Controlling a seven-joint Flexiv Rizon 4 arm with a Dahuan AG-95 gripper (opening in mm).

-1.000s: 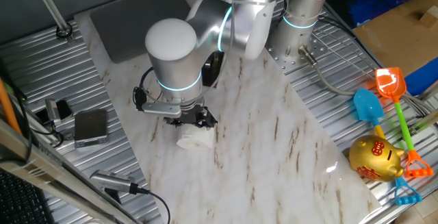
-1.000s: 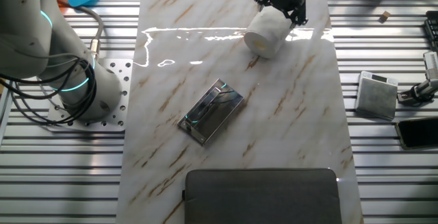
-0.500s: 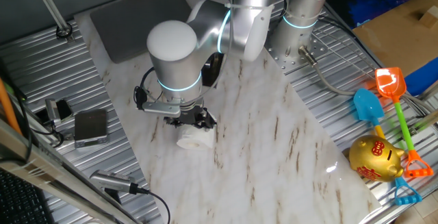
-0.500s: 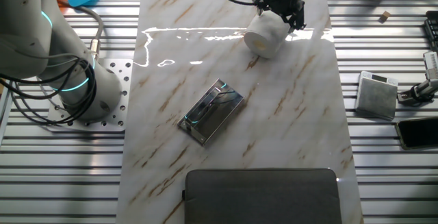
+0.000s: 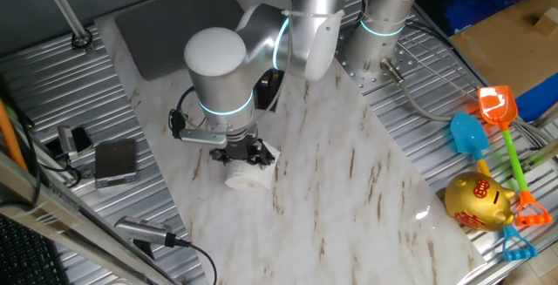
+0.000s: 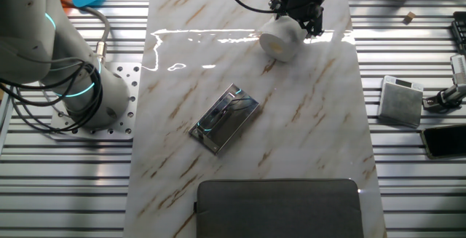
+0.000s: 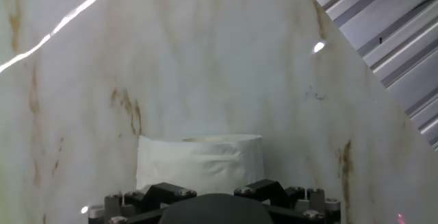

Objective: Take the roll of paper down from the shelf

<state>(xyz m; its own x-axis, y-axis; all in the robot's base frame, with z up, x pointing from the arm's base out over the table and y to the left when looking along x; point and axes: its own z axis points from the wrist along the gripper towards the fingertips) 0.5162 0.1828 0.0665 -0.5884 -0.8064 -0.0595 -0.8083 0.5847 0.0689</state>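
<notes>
The white roll of paper [image 6: 279, 37] lies tilted on the marble tabletop [image 6: 218, 63] near its far edge. It also shows in one fixed view [image 5: 247, 177] and low in the hand view [image 7: 200, 161]. My gripper [image 6: 300, 14] sits over the roll's far end with its black fingers on either side, open. It also shows in one fixed view [image 5: 238, 155]. In the hand view only the gripper's base shows, at the bottom edge. The shelf [image 6: 225, 118], a small dark shiny stand, lies mid-table, apart from the roll.
A large grey mat [image 6: 280, 207] lies at one end of the table. A silver box [image 6: 400, 99] and a phone [image 6: 444, 140] sit on the ribbed metal beside the marble. Toy shovels [image 5: 497, 115] and a gold piggy bank [image 5: 476, 201] lie to the right.
The gripper has shifted slightly; the roll's edge still shows on the gripper's right side in one fixed view. The shelf has not moved.
</notes>
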